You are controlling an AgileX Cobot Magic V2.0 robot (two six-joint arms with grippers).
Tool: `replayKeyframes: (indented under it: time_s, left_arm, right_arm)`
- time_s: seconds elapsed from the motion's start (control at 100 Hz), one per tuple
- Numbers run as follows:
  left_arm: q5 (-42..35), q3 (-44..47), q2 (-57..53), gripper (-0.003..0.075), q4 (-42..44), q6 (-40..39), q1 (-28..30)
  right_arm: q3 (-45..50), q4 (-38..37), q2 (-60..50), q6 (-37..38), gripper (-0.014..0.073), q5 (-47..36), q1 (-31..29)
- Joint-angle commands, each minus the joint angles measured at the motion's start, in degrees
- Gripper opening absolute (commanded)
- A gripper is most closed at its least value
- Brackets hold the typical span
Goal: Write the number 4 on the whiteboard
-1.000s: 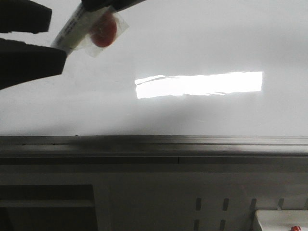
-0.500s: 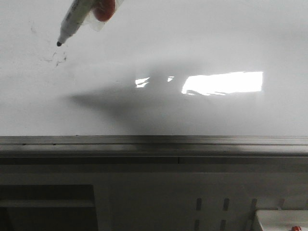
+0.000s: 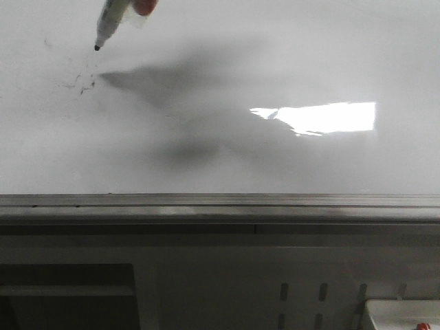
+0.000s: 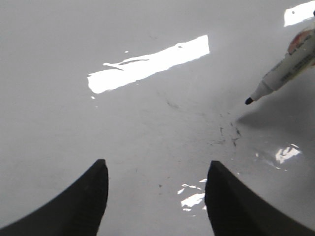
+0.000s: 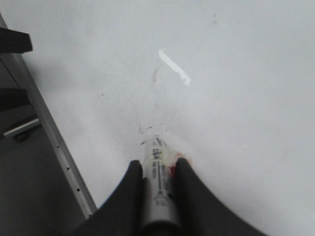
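Pointing down at a slant toward the whiteboard (image 3: 275,62), a marker (image 3: 110,20) is seen at the top left of the front view, its dark tip hanging just above the glossy surface and casting a broad shadow to the right of it. The marker (image 5: 156,169) is clamped between the two dark fingers (image 5: 129,196) of the right hand (image 5: 156,184), which is closed narrowly around the white barrel; a red patch is visible on the barrel beside one finger. The tip is not touching the board. Only faint dark smudge specks (image 3: 84,84) are seen on the board just below the tip, and no clear stroke of the number 4 can be made out anywhere on the surface. The same specks (image 4: 229,133) are shown in the left wrist view, near the marker tip and its shadow. The left hand (image 4: 155,196) is held wide, its two dark fingers (image 4: 83,206) well apart with nothing between them, hovering over bare whiteboard (image 4: 98,128) near the marker. A bright strip of glare (image 3: 323,117) is reflected on the right part of the board. The board is edged below by a grey metal rail (image 3: 220,203), and a small white box (image 3: 402,315) with a red dot is partly seen at the lower right corner.
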Motion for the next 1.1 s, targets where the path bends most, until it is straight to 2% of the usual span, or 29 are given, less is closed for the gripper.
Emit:
replayKeyframes:
  time_s: [0.0, 0.34, 0.71, 0.96, 1.09]
  left_arm:
    - [-5.0, -1.6, 0.0, 0.0399, -0.9, -0.4, 1.3]
    - [-5.0, -1.6, 0.0, 0.0399, -0.9, -0.4, 1.4]
    - [-5.0, -1.6, 0.0, 0.0399, -0.9, -0.4, 1.4]
    - [-5.0, -1.6, 0.0, 0.0399, -0.9, -0.4, 1.4]
    - [-5.0, -1.6, 0.0, 0.0399, -0.9, -0.4, 1.4]
  right_arm:
    - [-2.2, -1.1, -0.9, -0.6, -0.0064, -4.9, -1.0]
    - [-2.2, -1.8, 1.6, -0.6, -0.0064, -2.8, -1.3]
    - [-0.8, -1.7, 2.0, 0.9, -0.0064, -0.9, 2.2]
    - [-0.6, -2.5, -0.2, 2.3, -0.0062, 4.6, -1.6]
    - [2.5, -4.3, -3.5, 3.6, -0.0063, 5.9, -4.5]
